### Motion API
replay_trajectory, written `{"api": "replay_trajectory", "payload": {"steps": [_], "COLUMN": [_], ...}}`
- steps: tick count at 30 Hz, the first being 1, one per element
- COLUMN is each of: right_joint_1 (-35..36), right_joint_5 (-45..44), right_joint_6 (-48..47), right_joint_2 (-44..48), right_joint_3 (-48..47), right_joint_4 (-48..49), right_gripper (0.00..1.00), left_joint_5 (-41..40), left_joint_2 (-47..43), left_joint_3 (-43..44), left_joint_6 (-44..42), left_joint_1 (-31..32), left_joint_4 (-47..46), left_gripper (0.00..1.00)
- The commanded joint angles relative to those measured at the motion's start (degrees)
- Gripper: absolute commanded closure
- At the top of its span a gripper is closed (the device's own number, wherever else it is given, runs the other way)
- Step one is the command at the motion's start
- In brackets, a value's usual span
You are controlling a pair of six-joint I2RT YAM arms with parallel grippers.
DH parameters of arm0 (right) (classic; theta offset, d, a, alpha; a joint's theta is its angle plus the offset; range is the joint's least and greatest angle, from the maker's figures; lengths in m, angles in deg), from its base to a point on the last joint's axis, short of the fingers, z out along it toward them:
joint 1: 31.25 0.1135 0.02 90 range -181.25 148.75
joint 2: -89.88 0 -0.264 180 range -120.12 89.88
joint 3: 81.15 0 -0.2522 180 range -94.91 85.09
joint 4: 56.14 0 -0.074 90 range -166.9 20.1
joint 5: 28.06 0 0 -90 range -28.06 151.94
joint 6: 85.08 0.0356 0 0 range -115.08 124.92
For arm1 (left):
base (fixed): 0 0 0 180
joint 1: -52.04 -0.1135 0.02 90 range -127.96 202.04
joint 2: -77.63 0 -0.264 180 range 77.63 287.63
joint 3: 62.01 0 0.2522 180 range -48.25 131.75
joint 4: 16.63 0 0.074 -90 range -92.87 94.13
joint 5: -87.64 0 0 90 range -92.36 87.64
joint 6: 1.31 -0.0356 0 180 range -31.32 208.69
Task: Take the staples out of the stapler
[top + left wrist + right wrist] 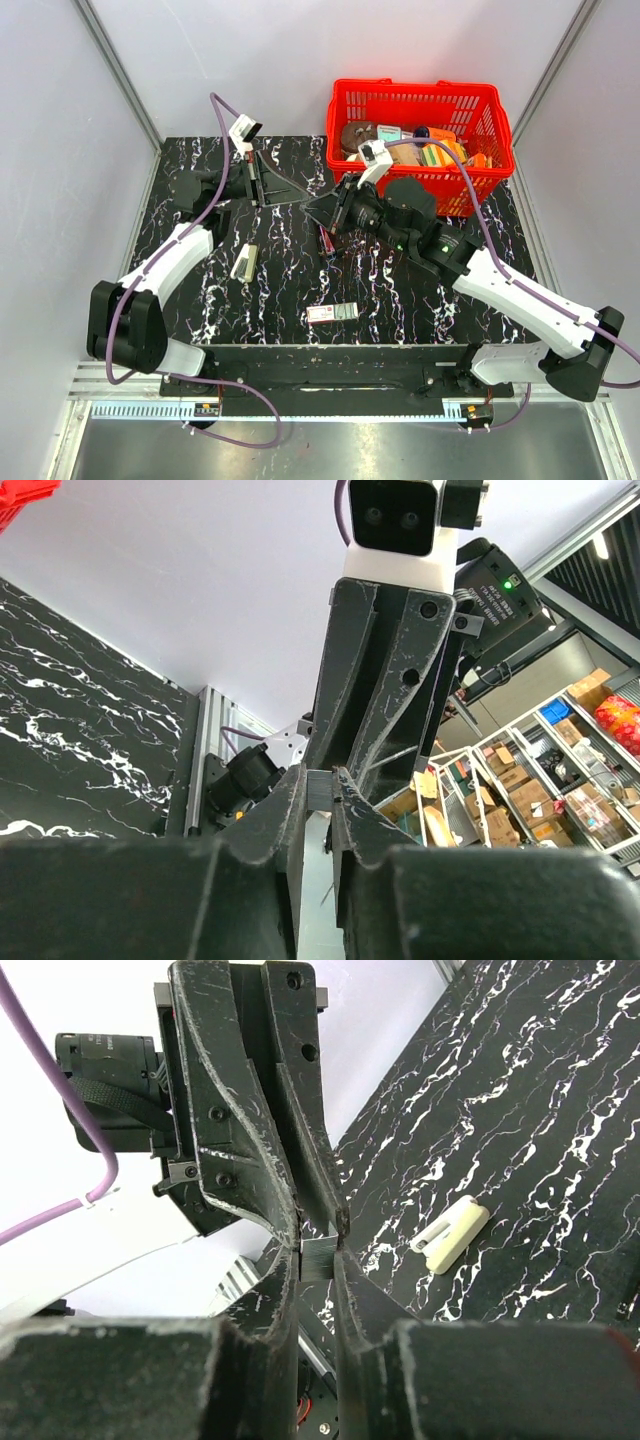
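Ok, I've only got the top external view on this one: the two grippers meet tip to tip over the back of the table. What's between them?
Observer: The right wrist view shows a small grey metal strip, likely staples, right at the tips.
Operator: Who has it?
Observer: In the left wrist view the left gripper has its jaws shut on it.
Operator: And the right one?
Observer: Its own camera shows the right gripper with its jaws pressed against both sides of the same strip, facing the left one.
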Motion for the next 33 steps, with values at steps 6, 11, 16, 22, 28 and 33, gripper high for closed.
{"api": "replay_trajectory", "payload": {"steps": [6,11,16,22,28,33], "right_joint_1": [-0.67,-0.59,-0.5,3.18,6.09,6.44], "right_joint_5": [-0.5,0.2,0.2,-5.41,-9.03,-8.59], "right_joint_6": [-1.16,0.33,3.93,9.81,14.22,13.25], "right_joint_2": [0.38,0.03,-4.17,-8.84,-12.36,-15.87], "right_joint_3": [-0.23,2.23,5.13,11.89,15.41,15.24], "right_joint_4": [-7.83,-15.21,-26.72,-33.33,-34.92,-34.04], "right_gripper": [0.96,0.97,1.0,1.0,1.0,1.0], "left_joint_5": [0.49,1.02,-13.52,-30.33,-39.84,-41.61], "left_joint_2": [-2.33,-1.71,-0.14,1.54,1.45,0.75], "left_joint_3": [2.38,5.89,18.28,14.18,8.81,7.31], "left_joint_6": [-12.36,-26.4,-72.69,-91.02,-97.8,-98.51], "left_joint_1": [-0.81,-2.82,-2.84,-1.17,3.49,6.31], "left_joint_4": [14.74,32.12,84.93,98.08,101.43,101.43], "left_gripper": [0.55,0.43,0.43,0.44,0.46,0.46]}}
